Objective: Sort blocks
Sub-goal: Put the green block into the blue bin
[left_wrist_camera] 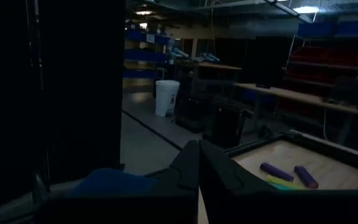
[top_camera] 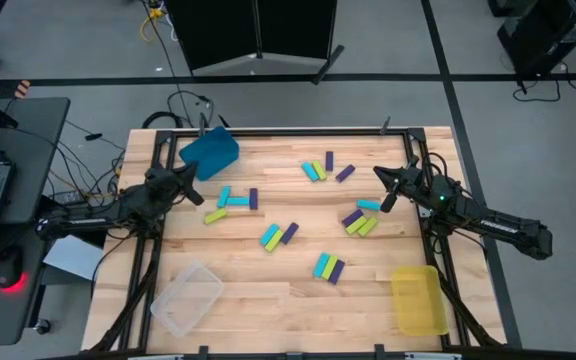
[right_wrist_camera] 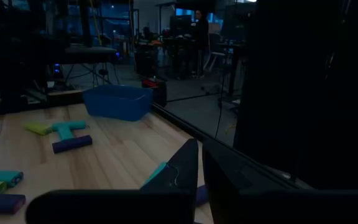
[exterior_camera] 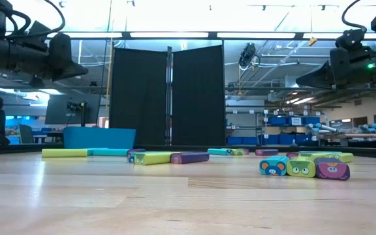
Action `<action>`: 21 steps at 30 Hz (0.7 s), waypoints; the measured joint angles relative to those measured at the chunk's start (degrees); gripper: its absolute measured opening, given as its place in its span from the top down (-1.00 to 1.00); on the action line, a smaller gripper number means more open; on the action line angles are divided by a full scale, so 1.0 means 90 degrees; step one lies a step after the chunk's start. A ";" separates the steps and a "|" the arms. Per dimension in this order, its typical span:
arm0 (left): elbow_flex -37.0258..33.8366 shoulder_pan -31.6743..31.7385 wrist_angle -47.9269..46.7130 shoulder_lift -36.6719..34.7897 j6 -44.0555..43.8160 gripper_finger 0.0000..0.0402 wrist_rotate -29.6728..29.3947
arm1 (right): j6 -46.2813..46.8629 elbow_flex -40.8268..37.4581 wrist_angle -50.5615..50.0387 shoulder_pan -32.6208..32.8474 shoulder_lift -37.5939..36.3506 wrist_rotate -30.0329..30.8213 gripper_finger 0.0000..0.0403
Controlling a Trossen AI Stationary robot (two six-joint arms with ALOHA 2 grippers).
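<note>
No block has been picked yet, so the step in hand looks like the first reach. To do it well, the right end effector [top_camera: 382, 186] should take the cyan block [top_camera: 368, 205] just beside it: spread its fingers first, come straight down over the block's short sides, and lift clear before swinging toward a bin, so the purple and lime blocks [top_camera: 360, 222] lying against each other nearby are not knocked.

The blocks are scattered in small clusters across the middle of the wooden bench [top_camera: 268, 300], none in a bin. The blue bin [top_camera: 210, 152] sits at the far left, the clear bin [top_camera: 186, 297] at the near left, the yellow bin [top_camera: 416, 299] at the near right.

Both arms reach in from the sides and hang well above the wood. The left end effector [top_camera: 194, 178] hovers beside the blue bin, clenched and empty. The right one, fingers nearly together, is also empty.
</note>
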 joint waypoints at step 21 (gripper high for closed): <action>0.0517 -0.0002 0.0150 0.0498 -0.0284 0.94 0.2704 | 0.0000 0.0000 -0.0001 0.0001 0.0002 0.0002 0.83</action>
